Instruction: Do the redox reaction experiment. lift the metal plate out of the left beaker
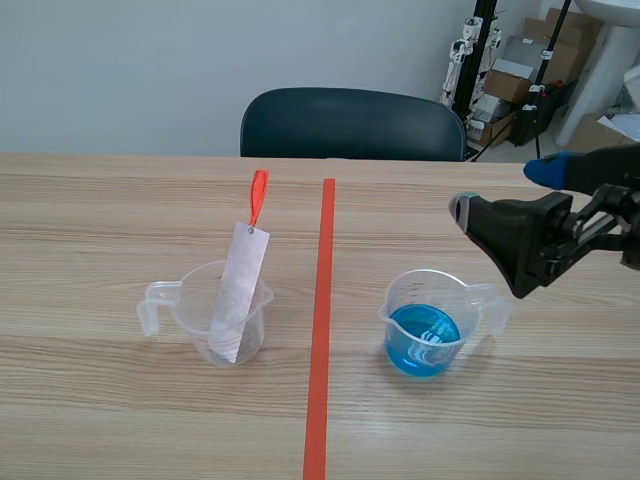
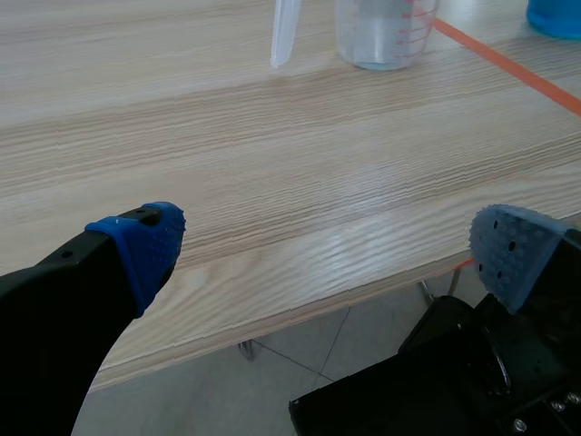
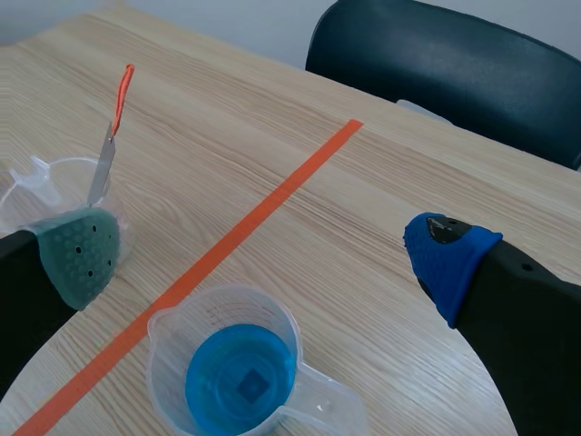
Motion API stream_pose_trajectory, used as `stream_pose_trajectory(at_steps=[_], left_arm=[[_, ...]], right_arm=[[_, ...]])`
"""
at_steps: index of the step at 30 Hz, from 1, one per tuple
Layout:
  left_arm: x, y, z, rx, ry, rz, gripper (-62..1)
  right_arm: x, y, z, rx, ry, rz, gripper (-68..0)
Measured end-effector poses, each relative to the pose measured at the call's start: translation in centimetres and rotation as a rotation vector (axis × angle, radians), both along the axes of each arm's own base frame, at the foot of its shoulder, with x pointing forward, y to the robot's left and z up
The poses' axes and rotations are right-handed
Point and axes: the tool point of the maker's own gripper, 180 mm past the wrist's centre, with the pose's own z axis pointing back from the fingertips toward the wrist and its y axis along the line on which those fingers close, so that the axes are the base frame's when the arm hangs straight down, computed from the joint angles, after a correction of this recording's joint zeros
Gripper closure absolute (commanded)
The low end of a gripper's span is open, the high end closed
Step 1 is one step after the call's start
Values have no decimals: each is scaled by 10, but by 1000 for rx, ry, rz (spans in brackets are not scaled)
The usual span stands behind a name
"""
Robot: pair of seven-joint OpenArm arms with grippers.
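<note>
The metal plate (image 1: 240, 290) leans in the left beaker (image 1: 185, 300), well apart from the wide-spread right claw (image 1: 503, 190). The left claw (image 2: 329, 245), likewise spread, hangs over the worktop's (image 2: 272, 163) edge.

Thick black fingers (image 1: 508, 245) on the right gripper (image 1: 503, 190): one grey-green pad (image 3: 82, 250) pitted with dark dots, one bright blue pad (image 3: 449, 263). Same black on the left gripper (image 2: 329, 245), with blue dotted pads (image 2: 513, 250). Small screws (image 2: 522, 423) in its glossy black housing (image 2: 436, 381).
</note>
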Motion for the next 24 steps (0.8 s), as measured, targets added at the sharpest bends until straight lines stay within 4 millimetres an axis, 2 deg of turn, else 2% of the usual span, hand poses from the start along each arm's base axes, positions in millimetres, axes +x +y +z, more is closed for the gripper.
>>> stream_pose_trajectory(at_steps=[4, 8, 13, 17, 20, 24], left_arm=[[7, -9, -11, -22, -5, 51, -623], [22, -20, -12, -30, -51, 70, -623], [47, -37, -5, -23, -120, 7, -623], [65, -46, 13, -23, -211, -28, -623], [70, -57, 20, -16, -240, -85, -623], [69, -60, 20, -22, -241, -86, -623]], right_arm=[[1, 18, -2, 12, 9, 49, -679], [-1, 36, -6, 14, 23, 102, -679], [-4, 55, -7, 14, 35, 160, -679], [-1, 64, -3, 54, 43, 181, -679], [3, 69, -6, 83, 65, 188, -679], [6, 77, -18, 103, 113, 208, -679]])
